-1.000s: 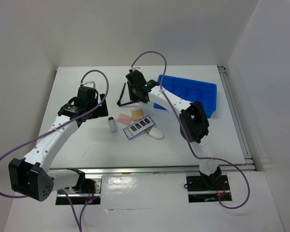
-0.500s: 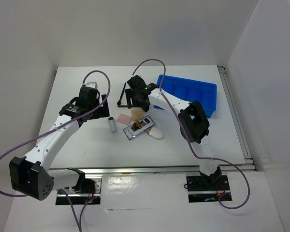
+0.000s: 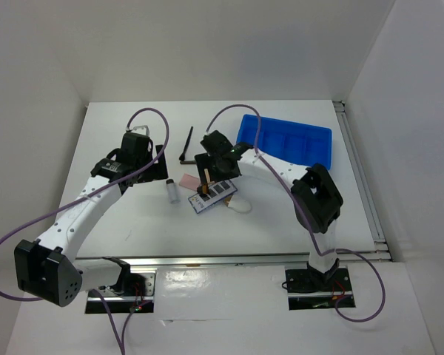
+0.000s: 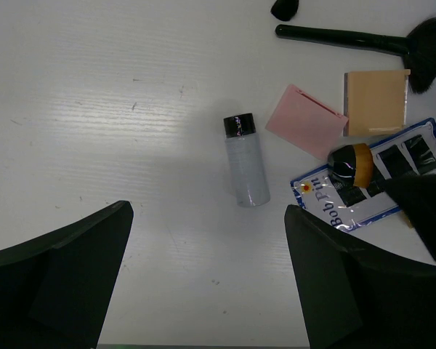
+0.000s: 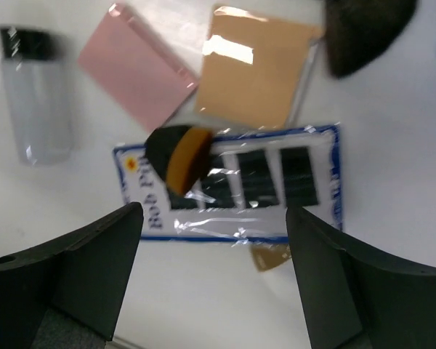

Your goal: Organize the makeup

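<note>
My right gripper [image 3: 214, 166] [image 5: 214, 269] hangs open over the dark eyeshadow palette [image 3: 216, 194] [image 5: 276, 182] [image 4: 392, 174]. A short brush with a black head and gold band [image 5: 178, 156] [image 4: 352, 163] lies across the palette's left end, not gripped. The pink pad [image 5: 138, 73] [image 4: 305, 120] and tan pad [image 5: 254, 73] [image 4: 376, 102] lie just beyond. The clear vial [image 4: 245, 169] [image 3: 172, 191] lies ahead of my open, empty left gripper [image 4: 207, 276] [image 3: 154, 161]. A black fan brush [image 4: 341, 38] and a thin black brush [image 3: 186, 143] lie farther back. The white sponge [image 3: 239, 206] sits near the palette.
The blue compartmented tray [image 3: 285, 144] stands at the back right, behind the right arm. White walls close the table at the back and both sides. A rail runs along the near edge [image 3: 237, 257].
My right gripper has moved nearer, from the black brushes to over the palette. The palette has not shifted, but the gold-banded brush now lies on it. The left arm has not moved.
</note>
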`<action>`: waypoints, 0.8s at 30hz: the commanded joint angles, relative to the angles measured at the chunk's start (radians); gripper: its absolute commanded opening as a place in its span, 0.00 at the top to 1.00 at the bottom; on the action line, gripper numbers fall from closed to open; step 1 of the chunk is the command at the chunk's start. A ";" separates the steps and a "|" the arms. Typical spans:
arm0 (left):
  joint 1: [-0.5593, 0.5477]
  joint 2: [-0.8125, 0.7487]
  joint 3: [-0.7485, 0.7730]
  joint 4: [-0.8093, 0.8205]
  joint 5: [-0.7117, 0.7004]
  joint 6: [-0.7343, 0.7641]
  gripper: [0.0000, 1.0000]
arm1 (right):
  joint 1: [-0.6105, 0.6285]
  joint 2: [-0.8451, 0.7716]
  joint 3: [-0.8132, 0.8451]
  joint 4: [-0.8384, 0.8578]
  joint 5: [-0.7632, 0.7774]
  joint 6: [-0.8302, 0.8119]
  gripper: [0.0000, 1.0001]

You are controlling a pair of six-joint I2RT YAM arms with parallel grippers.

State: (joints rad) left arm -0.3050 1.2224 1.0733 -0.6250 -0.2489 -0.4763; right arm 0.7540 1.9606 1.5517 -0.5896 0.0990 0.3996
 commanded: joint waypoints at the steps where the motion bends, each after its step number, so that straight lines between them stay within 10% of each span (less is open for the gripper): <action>1: -0.005 0.002 0.004 0.002 -0.016 -0.025 0.00 | 0.057 -0.072 -0.051 0.079 -0.071 -0.016 0.13; 9: -0.005 -0.037 0.004 -0.007 -0.016 -0.025 0.00 | 0.105 -0.014 -0.042 0.138 -0.047 0.042 0.05; 24: -0.005 -0.046 -0.006 -0.016 -0.026 -0.025 0.00 | 0.145 0.170 0.102 0.074 0.160 0.116 0.24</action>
State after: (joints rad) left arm -0.3050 1.2026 1.0733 -0.6407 -0.2558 -0.4828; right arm 0.8906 2.1128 1.5829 -0.5133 0.2104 0.4969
